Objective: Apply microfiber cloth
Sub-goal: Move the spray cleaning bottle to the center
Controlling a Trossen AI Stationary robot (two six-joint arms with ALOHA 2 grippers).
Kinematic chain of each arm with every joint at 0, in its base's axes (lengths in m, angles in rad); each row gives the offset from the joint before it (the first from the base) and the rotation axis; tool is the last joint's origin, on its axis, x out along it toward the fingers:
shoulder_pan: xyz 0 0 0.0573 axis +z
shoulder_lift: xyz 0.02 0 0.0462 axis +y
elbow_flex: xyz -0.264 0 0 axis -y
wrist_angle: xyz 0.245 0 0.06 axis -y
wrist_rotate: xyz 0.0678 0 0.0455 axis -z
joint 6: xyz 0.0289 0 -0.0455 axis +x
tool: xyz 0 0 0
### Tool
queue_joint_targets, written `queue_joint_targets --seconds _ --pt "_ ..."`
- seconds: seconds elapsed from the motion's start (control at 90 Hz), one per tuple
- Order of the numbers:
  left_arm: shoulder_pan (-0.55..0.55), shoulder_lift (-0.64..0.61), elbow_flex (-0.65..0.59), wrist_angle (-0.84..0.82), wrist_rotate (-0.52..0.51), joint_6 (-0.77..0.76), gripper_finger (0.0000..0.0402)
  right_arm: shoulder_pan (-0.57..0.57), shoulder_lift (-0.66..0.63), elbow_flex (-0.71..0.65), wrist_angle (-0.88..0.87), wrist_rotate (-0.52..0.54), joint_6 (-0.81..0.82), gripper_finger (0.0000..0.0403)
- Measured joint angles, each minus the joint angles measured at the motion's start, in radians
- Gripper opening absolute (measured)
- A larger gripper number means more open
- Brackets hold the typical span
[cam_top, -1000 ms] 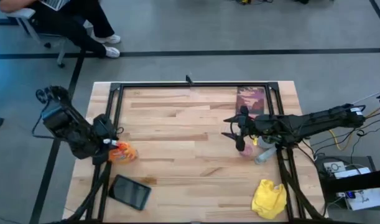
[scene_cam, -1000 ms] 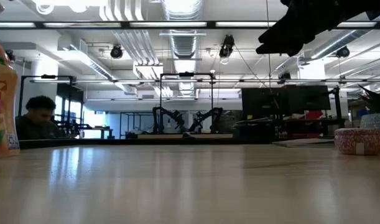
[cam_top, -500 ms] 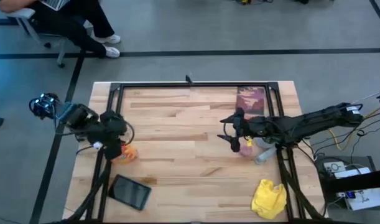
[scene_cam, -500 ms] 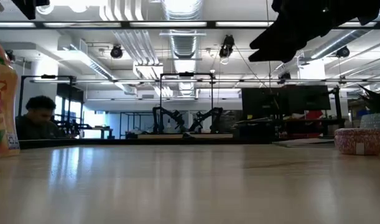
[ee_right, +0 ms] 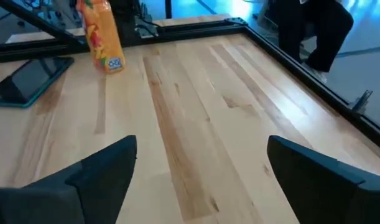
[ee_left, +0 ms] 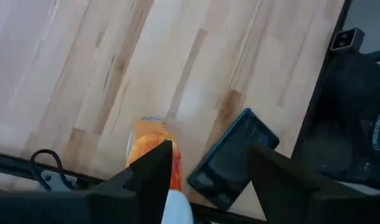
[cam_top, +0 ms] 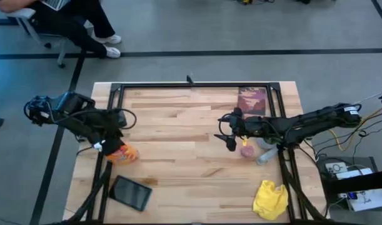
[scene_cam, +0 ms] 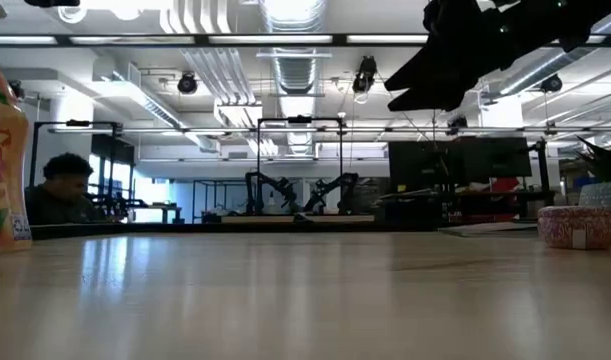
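Over the table's middle, the right gripper (cam_top: 229, 141) creeps inward, jaws wide open and empty.
The left gripper (cam_top: 113, 142) has lifted above the spray bottle (cam_top: 125, 154), open too; the microfiber cloth (cam_top: 269, 199) lies untouched.

Left gripper (ee_left: 205, 171): the spray bottle (ee_left: 153, 148) directly below it is partly masked by one finger (ee_left: 155, 171); its trigger end is not discernible. The tablet (ee_left: 233, 158) beside the bottle is partly covered by the other finger. Low view: bottle (scene_cam: 3, 160) cut by the picture's edge. Right arm (scene_cam: 485, 50) cropped above; its gripper's finger spacing is indeterminable there.
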Motion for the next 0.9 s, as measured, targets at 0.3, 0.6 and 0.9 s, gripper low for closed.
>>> queue_joint_targets --seconds 0.3,0.6,0.9 --pt "0.000 -0.056 -0.092 0.000 -0.031 0.050 0.0121 0.000 0.010 0.000 -0.006 -0.001 0.001 0.0344" --pt "-0.013 -0.104 -0.163 0.000 0.073 -0.038 0.0114 0.000 0.008 0.000 0.002 0.000 0.002 0.0344" --pt "-0.046 -0.092 -0.142 0.003 0.123 -0.070 0.0089 0.000 0.013 0.000 0.001 0.000 0.030 0.0344"
